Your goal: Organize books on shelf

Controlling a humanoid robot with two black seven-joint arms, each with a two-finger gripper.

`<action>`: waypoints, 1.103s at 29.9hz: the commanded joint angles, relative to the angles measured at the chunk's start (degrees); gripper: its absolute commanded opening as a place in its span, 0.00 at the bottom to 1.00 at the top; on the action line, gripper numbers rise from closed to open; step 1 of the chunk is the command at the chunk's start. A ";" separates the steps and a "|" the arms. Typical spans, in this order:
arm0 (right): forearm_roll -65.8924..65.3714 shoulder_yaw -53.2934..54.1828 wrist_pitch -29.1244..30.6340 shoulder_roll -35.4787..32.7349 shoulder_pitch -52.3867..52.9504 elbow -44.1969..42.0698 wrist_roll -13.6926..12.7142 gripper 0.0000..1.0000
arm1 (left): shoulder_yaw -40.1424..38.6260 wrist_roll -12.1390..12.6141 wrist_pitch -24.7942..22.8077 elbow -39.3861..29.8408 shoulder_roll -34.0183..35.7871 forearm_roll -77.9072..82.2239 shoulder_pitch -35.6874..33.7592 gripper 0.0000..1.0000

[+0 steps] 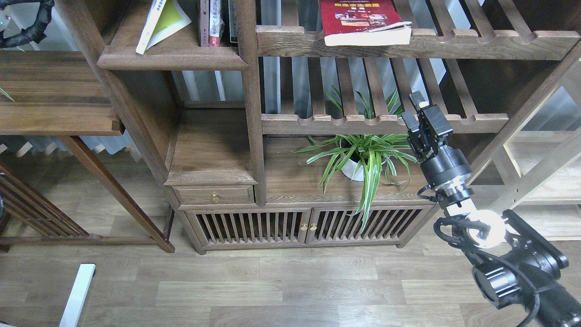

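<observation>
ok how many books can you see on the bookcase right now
At least 4: a yellow-green book leaning on the solid shelf at upper left, two upright spines beside it, and a red book lying flat on the slatted rack. More may be cut off above.
</observation>
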 commanded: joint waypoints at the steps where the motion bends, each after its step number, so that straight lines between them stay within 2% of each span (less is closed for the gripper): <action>1: 0.00 -0.01 0.00 0.09 -0.02 -0.03 0.00 0.79 | 1.02 -0.60 -2.08 3.67 -0.74 0.01 -1.27 0.06; 16: 0.35 -0.10 0.00 0.26 0.07 -0.12 0.00 0.79 | 4.72 -4.02 -3.31 15.18 -8.11 -0.08 -5.32 0.07; 23: 0.35 -0.10 0.00 0.35 0.15 -0.12 0.00 0.79 | 4.98 -4.90 -3.31 16.94 -10.14 -0.08 -6.02 0.08; 30: 0.35 -0.18 0.00 0.35 0.16 -0.12 0.00 0.79 | 7.00 -5.35 -3.31 16.86 -10.23 -0.08 -6.02 0.16; 33: 0.44 -0.18 0.00 0.35 0.16 -0.12 0.00 0.79 | 7.97 -5.35 -2.70 16.86 -10.32 -0.08 -6.02 0.27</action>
